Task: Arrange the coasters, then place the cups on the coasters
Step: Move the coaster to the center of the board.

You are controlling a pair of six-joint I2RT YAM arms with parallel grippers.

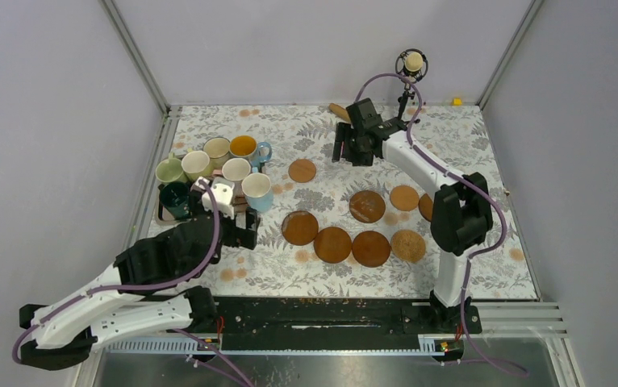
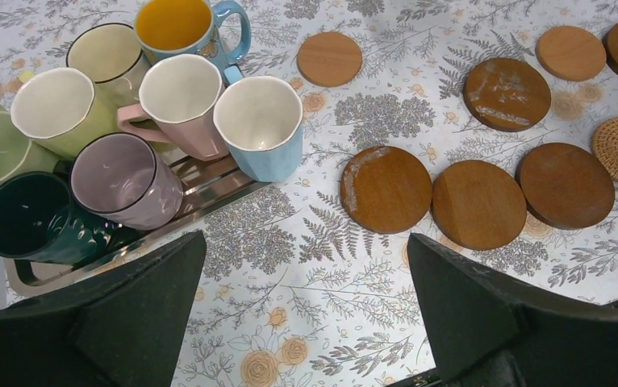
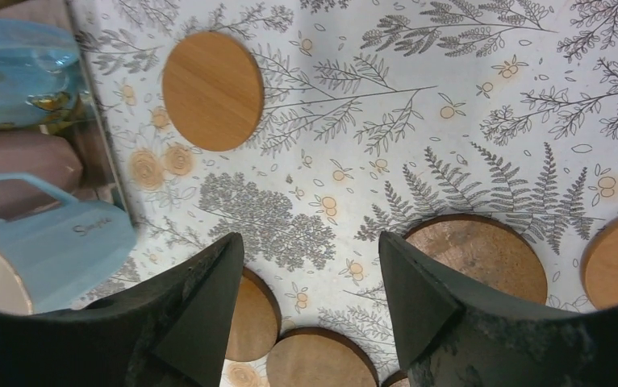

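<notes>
Coasters [image 1: 332, 244]: I counted seven in plain view, lying loose on the patterned worktop [image 1: 483, 153], centre to right. An eighth was half hidden behind the right arm, and one tan coaster lay apart, nearer the cups.
Cups [image 2: 178, 97]: eight, bunched at a metal tray [image 2: 209, 187] on the left, none on a coaster.
Left gripper [image 2: 306, 242]: jaws wide, empty, beside the tray.
Right gripper [image 3: 310, 242]: jaws partly apart, empty, above the worktop.

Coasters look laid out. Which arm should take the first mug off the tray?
Left. The left gripper, open, hangs right beside the tray, with the light blue mug nearest it. The right gripper is farther off, toward the back edge of the table.
</notes>
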